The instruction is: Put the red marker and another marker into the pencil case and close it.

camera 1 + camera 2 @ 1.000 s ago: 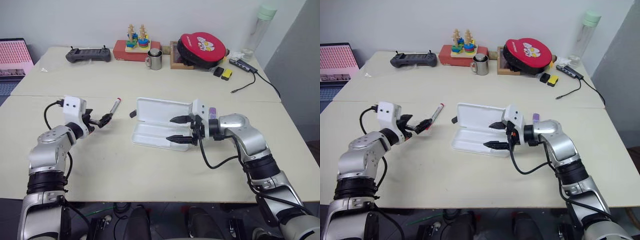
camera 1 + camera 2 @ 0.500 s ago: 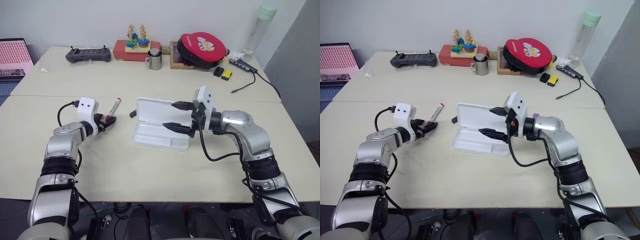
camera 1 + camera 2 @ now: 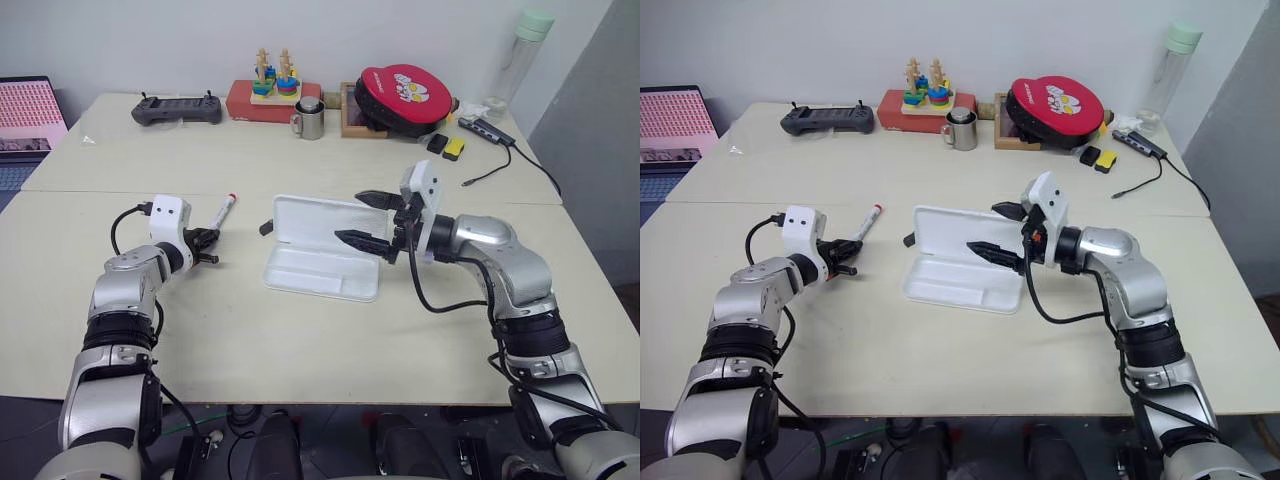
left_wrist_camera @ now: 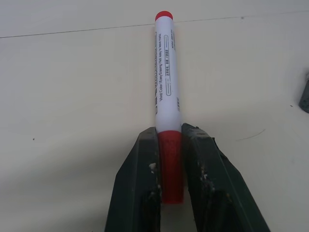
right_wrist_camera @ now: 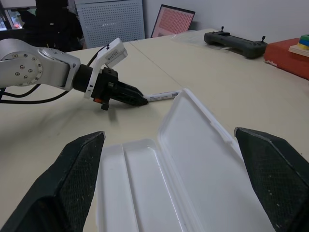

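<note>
**Left hand clamps the red marker, case waits to its right**

My left hand (image 3: 208,241) is clamped on the red marker (image 4: 166,92), fingers (image 4: 140,174) pressed against the red cap end, white barrel running straight out ahead of them. The marker lies on the desk (image 3: 300,340), its long axis pointing away from me and slightly rightward, tail end toward the far side. The pencil case (image 3: 325,255) sits open just to the right of that hand, both shallow halves empty, its length running across my front. So the marker must travel rightward and, I judge, swing roughly crosswise to drop in along a trough. My right hand (image 3: 370,220) hovers over the case's right end, fingers spread wide, holding nothing. The other marker, purple-capped, I cannot pick out clearly behind that right wrist.
</note>
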